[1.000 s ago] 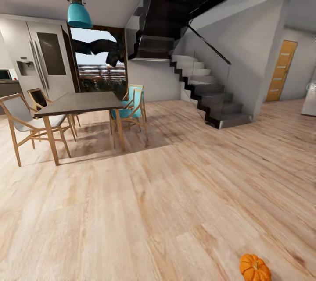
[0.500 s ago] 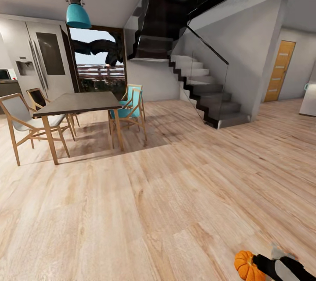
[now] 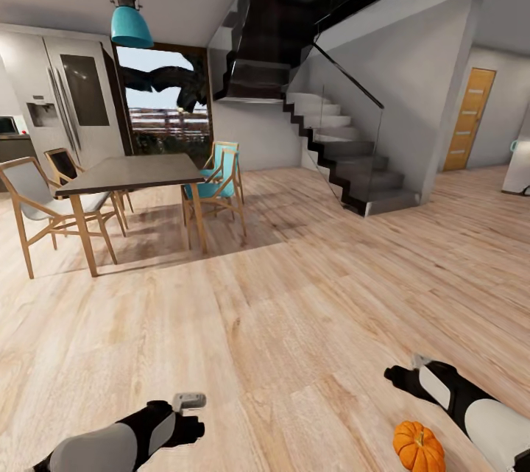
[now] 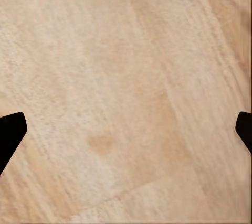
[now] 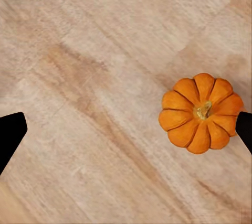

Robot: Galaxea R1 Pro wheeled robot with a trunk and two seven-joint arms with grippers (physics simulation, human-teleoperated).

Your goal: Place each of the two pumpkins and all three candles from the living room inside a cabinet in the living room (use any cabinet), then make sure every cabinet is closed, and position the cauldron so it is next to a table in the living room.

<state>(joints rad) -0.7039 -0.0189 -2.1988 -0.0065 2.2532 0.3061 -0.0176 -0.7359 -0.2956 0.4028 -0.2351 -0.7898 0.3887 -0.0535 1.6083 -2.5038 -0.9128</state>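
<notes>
Your left arm has swung up into the head view since half a second ago: the left gripper [image 3: 190,417] now hangs over bare plank floor [image 3: 280,325] at the lower left, and the right gripper [image 3: 401,375] has moved forward past the pumpkin [image 3: 418,447]. That pumpkin sits on the floor just beside your right forearm, stem up. In each wrist view the fingertips [image 5: 11,132] stand wide apart at the frame's edges, holding nothing; the right one looks straight down on the pumpkin [image 5: 201,112], near one fingertip. Farther off stand the dining table [image 3: 132,174], the chairs [image 3: 221,181] and the staircase [image 3: 346,155].
</notes>
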